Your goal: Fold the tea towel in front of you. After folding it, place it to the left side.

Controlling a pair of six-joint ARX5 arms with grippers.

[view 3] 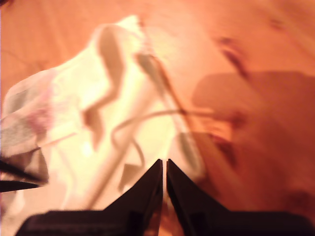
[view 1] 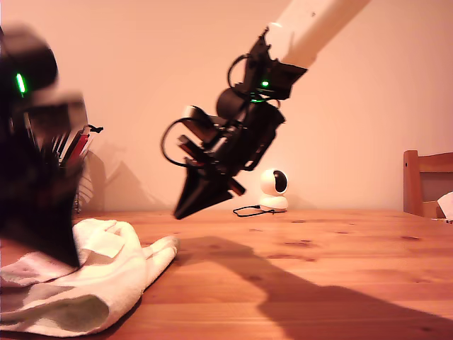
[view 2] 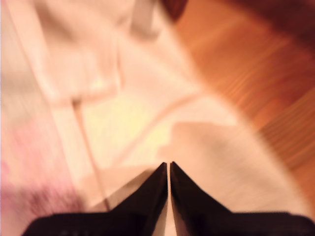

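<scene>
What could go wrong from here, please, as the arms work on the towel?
The towel lies bunched in uneven layers at the exterior view's left, so a pinch may catch several layers or miss an edge. My first gripper and my second gripper both look shut, so either might only push the cloth. The small camera and its cable sit behind the raised arm; a wide swing might snag them.

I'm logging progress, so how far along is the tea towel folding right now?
Done: nothing that shows; the tea towel lies rumpled at the exterior view's left on the table. In hand: nothing. My first gripper and my second gripper are both shut and empty above it. Left: folding it and setting it aside.
</scene>
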